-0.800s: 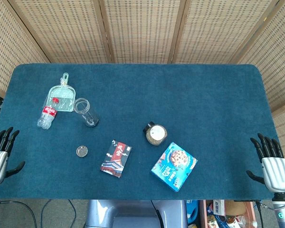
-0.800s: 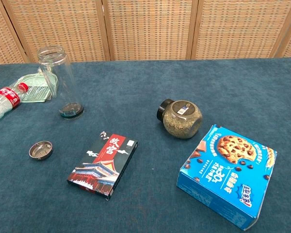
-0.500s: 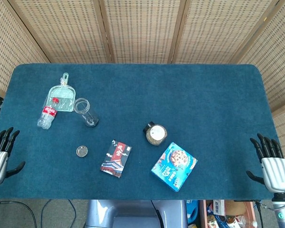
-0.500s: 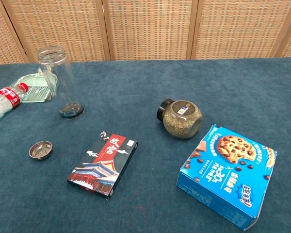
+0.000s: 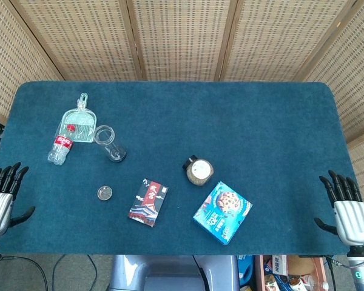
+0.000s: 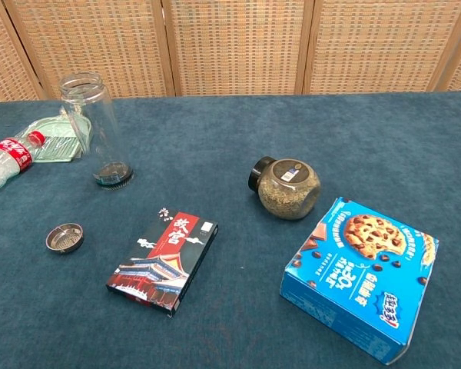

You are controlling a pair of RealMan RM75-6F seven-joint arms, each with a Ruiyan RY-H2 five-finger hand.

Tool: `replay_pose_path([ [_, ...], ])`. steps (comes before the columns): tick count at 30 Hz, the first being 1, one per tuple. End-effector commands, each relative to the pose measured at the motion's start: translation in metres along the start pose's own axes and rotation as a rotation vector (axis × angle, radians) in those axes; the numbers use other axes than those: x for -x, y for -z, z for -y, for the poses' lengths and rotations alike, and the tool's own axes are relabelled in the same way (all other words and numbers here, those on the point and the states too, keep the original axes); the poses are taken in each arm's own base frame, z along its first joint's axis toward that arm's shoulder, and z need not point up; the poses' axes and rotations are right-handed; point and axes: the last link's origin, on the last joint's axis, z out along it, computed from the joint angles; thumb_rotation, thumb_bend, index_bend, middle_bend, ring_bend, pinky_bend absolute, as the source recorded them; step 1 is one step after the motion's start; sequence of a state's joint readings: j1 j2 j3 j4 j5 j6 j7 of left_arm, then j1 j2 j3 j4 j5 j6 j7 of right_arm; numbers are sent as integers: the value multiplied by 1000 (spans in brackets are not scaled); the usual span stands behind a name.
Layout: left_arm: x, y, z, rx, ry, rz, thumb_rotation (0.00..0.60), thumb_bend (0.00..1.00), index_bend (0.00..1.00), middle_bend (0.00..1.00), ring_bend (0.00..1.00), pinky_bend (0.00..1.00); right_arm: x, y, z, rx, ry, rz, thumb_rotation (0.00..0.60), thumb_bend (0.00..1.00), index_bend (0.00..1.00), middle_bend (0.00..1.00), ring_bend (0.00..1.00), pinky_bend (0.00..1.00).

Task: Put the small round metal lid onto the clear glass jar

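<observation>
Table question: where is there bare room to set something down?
The far right half of the table, beyond the seed jar and cookie box, is bare. The left is crowded: glass jar, bottle, scoop, lid.

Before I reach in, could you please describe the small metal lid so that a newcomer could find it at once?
On the blue table, look left to the upright clear glass jar. The lid lies apart, nearer the front edge, left of the red-and-black box. It alone is a small, flat, silvery disc.
</observation>
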State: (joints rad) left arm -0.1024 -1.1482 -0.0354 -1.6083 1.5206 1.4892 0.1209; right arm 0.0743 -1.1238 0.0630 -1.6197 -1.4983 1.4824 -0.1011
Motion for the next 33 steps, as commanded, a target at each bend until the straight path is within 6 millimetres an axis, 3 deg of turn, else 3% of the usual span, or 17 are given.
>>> replay_pose_path([
  [1,2,-1,-6,27,9,4,600,252,71,0,0,0,1,0,-1,4,-2,1,600,49,119,0,0,63],
  [4,4,-2,-14,63,17,14,600,252,220,0,0,0,0,0,-2,5,-5,-2,600,49,119,0,0,63],
  [10,11,-12,-31,149,6,49,600,252,343,0,0,0,-1,0,-2,2,-9,-3,600,49,119,0,0,63],
  [21,19,-44,-60,230,-84,111,600,284,430,0,0,0,-1,1,-1,-6,-18,0,600,49,119,0,0,63],
  [33,36,-77,-83,260,-157,156,600,364,432,0,0,0,-3,1,-4,-3,-36,-3,600,50,119,0,0,63],
])
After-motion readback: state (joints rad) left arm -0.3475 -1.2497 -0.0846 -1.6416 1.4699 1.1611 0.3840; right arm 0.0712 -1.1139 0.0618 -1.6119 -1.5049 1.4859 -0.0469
